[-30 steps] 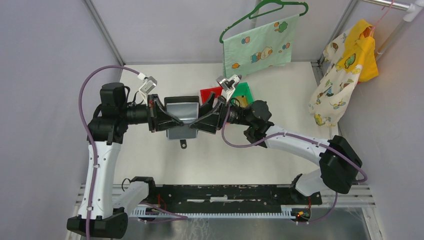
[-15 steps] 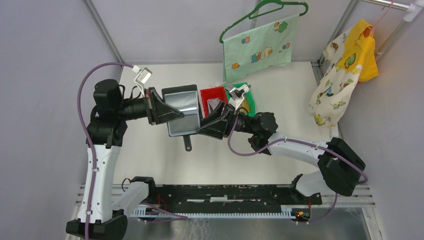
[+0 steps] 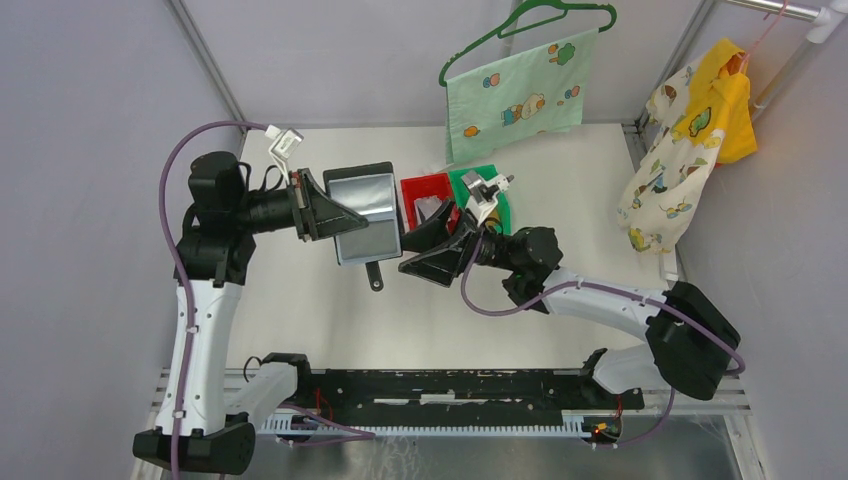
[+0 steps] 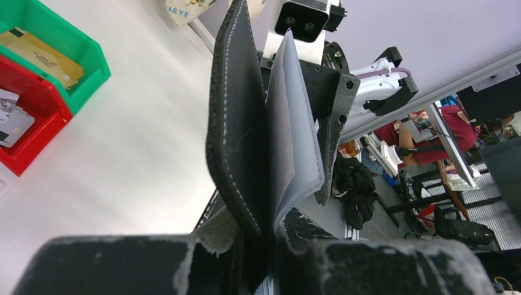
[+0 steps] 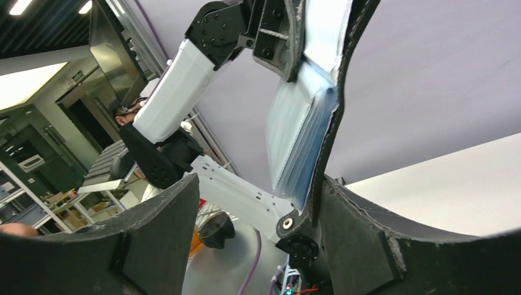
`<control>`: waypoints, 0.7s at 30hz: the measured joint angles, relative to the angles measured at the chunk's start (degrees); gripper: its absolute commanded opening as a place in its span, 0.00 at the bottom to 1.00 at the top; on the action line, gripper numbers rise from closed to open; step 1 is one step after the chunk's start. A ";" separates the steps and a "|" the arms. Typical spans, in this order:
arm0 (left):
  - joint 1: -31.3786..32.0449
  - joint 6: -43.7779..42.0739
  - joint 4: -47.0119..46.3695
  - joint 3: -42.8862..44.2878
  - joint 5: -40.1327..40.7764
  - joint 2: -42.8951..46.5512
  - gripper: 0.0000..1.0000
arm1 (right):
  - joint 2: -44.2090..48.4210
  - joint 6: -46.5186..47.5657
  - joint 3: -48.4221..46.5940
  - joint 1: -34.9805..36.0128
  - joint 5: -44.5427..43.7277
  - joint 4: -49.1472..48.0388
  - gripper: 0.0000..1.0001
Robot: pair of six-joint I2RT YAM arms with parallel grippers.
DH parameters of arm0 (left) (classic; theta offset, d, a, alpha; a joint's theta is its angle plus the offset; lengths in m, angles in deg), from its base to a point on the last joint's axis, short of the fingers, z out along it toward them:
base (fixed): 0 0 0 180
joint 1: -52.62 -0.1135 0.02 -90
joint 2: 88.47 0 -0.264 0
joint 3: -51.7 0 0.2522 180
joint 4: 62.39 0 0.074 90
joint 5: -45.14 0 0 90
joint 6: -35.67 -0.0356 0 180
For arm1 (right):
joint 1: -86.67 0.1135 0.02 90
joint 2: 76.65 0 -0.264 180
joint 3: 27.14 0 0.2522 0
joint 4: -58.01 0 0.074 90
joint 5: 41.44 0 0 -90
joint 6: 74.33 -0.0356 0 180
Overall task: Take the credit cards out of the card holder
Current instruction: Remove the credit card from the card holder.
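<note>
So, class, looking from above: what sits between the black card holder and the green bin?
The red bin sits between the card holder, held up in the left gripper, and the green bin; the top view shows this.

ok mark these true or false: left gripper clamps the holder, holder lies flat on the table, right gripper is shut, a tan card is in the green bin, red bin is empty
The left gripper clamps the holder: true.
The holder lies flat on the table: false, it is held up in the air.
The right gripper is shut: false, its jaws stand open beside the holder.
A tan card lies in the green bin: true.
The red bin is empty: false, a whitish card lies in it.
</note>
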 measured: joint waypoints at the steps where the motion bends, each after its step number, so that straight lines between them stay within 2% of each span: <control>1: -0.07 0.09 -0.09 0.00 -0.02 -0.11 0.02 | -0.46 0.17 -0.42 -0.31 0.13 0.00 0.77; 6: -0.09 0.13 -0.13 -0.02 -1.11 0.31 0.02 | -4.13 0.04 -6.38 -1.53 1.14 0.72 0.75; 9: -0.09 0.09 0.15 -0.13 -1.68 1.03 0.02 | -6.58 -0.07 -12.37 -1.86 1.51 1.81 0.60; 12: -0.09 0.09 0.35 -0.17 -2.64 1.60 0.02 | -8.20 -0.70 -16.72 -1.86 2.10 2.47 0.41; 16: -0.09 0.09 0.35 -0.17 -3.26 1.75 0.02 | -9.90 -1.75 -19.39 -1.81 2.58 3.28 0.23; 19: -0.09 0.04 0.48 -0.17 -3.45 1.68 0.02 | -10.51 -2.16 -19.47 -1.81 2.73 4.59 0.06; 20: -0.09 0.02 0.72 -0.17 -3.43 1.66 0.05 | -10.56 -2.16 -19.58 -1.81 2.75 5.11 0.01; 21: -0.20 0.00 0.94 -0.20 -3.41 1.62 0.10 | -10.56 -2.23 -19.98 -1.81 2.84 6.01 0.00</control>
